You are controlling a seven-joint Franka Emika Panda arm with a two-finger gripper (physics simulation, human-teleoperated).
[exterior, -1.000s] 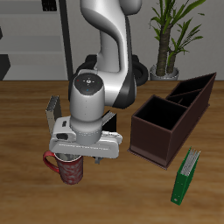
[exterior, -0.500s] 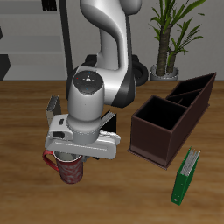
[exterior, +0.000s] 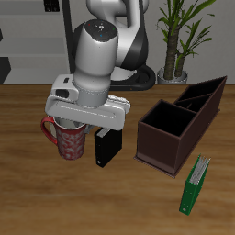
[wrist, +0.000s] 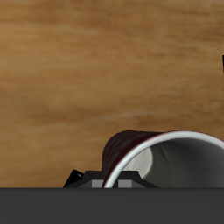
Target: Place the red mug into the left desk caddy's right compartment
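Note:
The red mug (exterior: 66,139), speckled and with its loop handle pointing away from the caddy, hangs from my gripper (exterior: 72,124) a little above the table. The gripper is shut on the mug's rim, and the hand hides the fingers in the exterior view. The wrist view shows the mug's rim and white inside (wrist: 179,157) right under the gripper. The left desk caddy (exterior: 213,99), long and dark maroon, stands apart from the mug, beside the arm. Its right compartment (exterior: 166,128), wide and low-walled, is the end nearer the table's front edge.
A black upright book (exterior: 107,148) stands between the mug and the caddy. A green book (exterior: 194,185) stands near the table's front edge, in front of the caddy. A potted plant (exterior: 179,37) is at the back behind the caddy.
My gripper has risen and carried the red mug up off the table. The arm's rise uncovered the black book.

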